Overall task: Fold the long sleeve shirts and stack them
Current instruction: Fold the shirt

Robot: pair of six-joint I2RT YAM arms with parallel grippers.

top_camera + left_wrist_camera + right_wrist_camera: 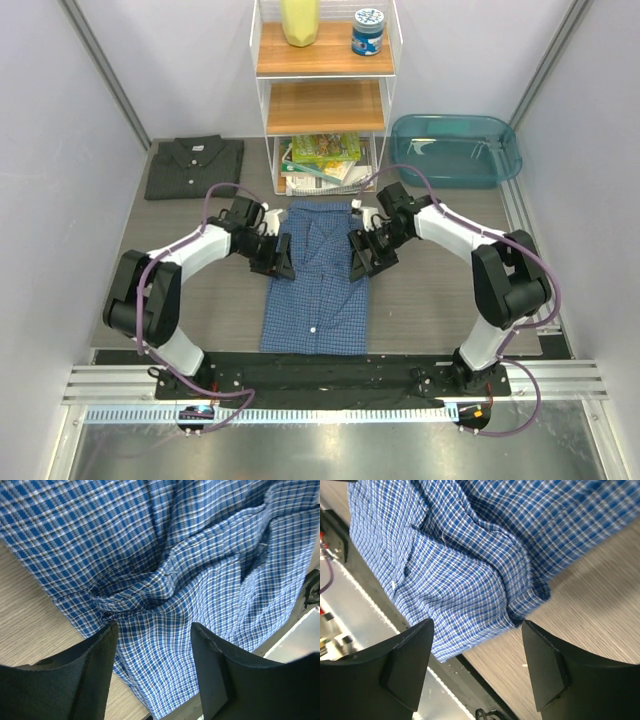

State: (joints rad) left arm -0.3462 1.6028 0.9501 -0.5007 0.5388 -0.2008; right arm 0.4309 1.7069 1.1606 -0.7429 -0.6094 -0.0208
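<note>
Two shirts lie on the worktop (440,290): the grey shirt (193,167) folded in the far left corner, the blue shirt (317,280) a long strip in the middle, reaching nearly to the near edge. The left end effector (277,258) at its left edge and the right end effector (362,255) at its right edge gape wide, gripping nothing. A tub (455,150) sits in the far right corner.

the grey wood-grain table (440,290) carries a blue checked shirt (318,290) laid lengthwise as a long narrow strip at its middle, collar toward the far side, hem near the front edge. a dark grey shirt (194,167) lies folded flat at the far left. a teal tub (450,178) sits at the far right, and a white wire shelf unit (325,105) stands between them at the back
</note>
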